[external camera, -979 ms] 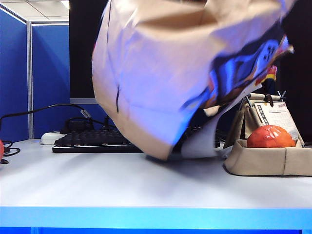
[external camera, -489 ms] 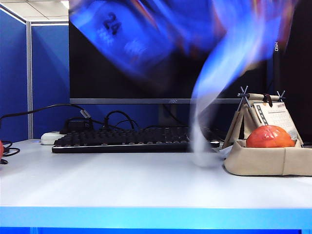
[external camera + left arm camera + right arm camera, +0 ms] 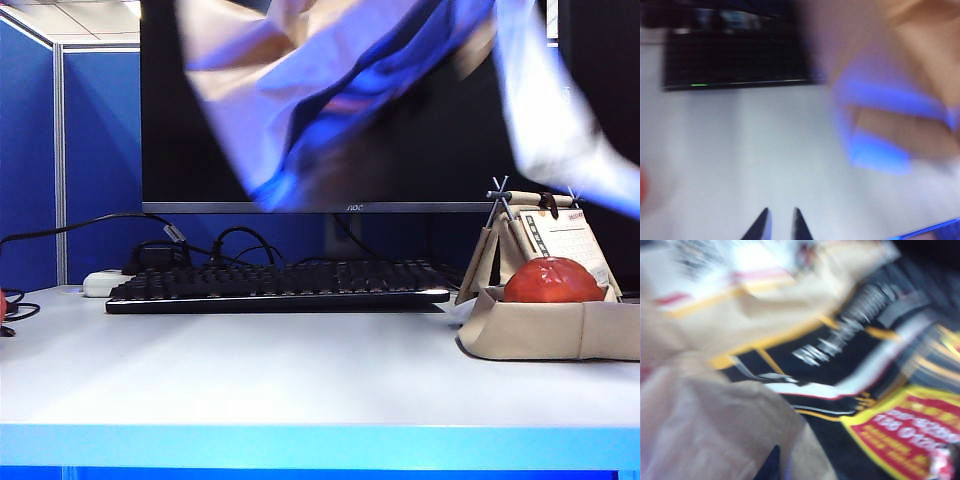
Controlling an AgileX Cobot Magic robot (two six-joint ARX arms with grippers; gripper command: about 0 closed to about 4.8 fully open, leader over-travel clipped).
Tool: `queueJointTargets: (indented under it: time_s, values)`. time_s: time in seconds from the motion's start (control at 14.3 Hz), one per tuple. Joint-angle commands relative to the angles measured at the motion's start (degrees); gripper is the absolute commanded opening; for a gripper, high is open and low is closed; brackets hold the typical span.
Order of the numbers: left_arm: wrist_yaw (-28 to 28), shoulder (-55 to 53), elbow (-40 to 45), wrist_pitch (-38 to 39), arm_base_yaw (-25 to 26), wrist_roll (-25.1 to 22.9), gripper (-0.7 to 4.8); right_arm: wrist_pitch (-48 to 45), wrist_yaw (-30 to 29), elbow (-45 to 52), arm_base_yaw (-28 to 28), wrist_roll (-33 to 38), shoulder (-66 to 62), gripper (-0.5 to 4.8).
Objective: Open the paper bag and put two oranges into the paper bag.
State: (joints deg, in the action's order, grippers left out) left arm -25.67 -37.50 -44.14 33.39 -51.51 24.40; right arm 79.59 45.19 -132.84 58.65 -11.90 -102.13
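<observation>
The paper bag hangs blurred high in the exterior view, in front of the monitor and off the table. It fills the right wrist view as the tan paper bag with black and orange print. My right gripper is shut on a fold of it; only one dark finger shows. My left gripper hovers over bare table beside the bag, its jaws a little apart with nothing between them. One orange lies in the beige tray. Neither gripper shows in the exterior view.
A black keyboard and a monitor stand behind the work area. A small calendar stand is behind the tray. A red-orange shape sits at the table's left edge, cut off; a red blur shows in the left wrist view.
The bag has swung up from the table, where its lower corner rested a second ago, to high in front of the monitor. The orange and tray have stayed put.
</observation>
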Motion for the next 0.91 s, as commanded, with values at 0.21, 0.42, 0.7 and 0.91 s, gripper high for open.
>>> queueJointTargets:
  time_s: [0.21, 0.42, 0.7, 0.91]
  values:
    - [19.34, -15.67, -0.26, -14.80, 13.64, -4.11, 0.65, -0.28, 0.92, 7.19, 0.68, 0.33, -2.43, -0.03]
    - [26.36, -15.61, -0.35, -19.80, 22.49, -3.08, 0.65, -0.28, -0.83, 9.90, -0.11, 2.34, -3.41, -0.03]
    - [30.21, -26.21, -0.35, -23.58, 24.17, -2.75, 0.65, -0.52, -5.55, 9.90, -0.04, 3.67, -4.13, -0.03]
    - [30.14, -29.46, -0.35, -23.82, 24.22, -2.99, 0.66, -1.64, -14.43, 9.90, -0.04, 6.01, -5.07, 0.30]
